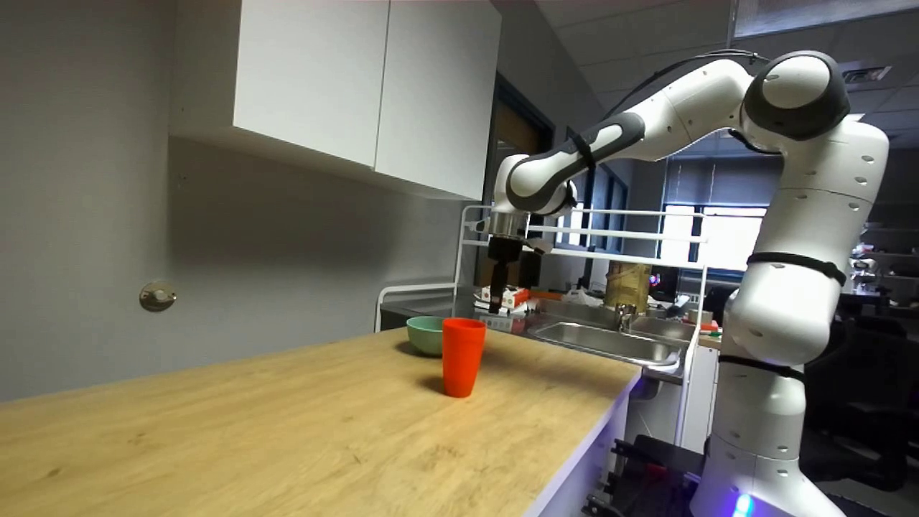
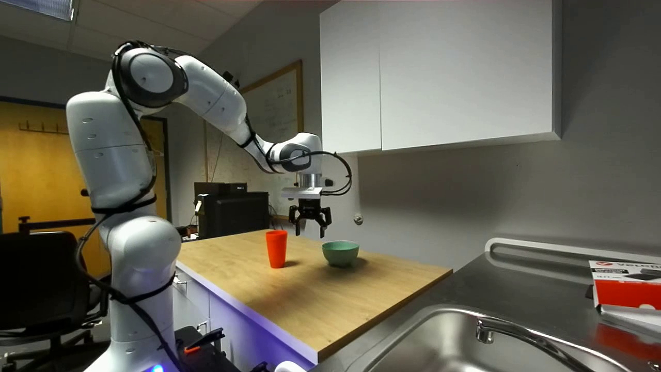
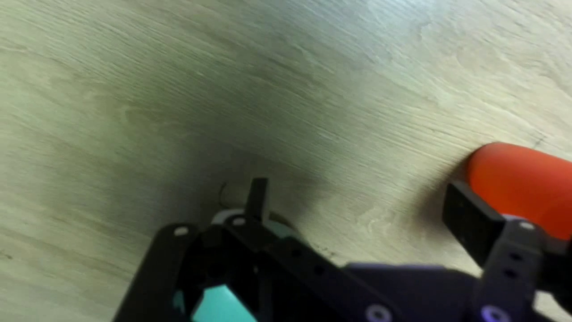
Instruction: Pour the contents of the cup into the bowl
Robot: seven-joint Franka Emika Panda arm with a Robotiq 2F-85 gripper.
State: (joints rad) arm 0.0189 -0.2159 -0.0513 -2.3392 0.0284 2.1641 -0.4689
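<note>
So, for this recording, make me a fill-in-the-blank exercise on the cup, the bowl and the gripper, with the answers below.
The cup stands ____ on the counter, not tipped over.
The bowl, shorter than the cup, is coloured ____.
In the wrist view, the picture's ____ edge cuts off the cup.
The gripper is not shut but ____.

Missing words: upright; green; right; open.
</note>
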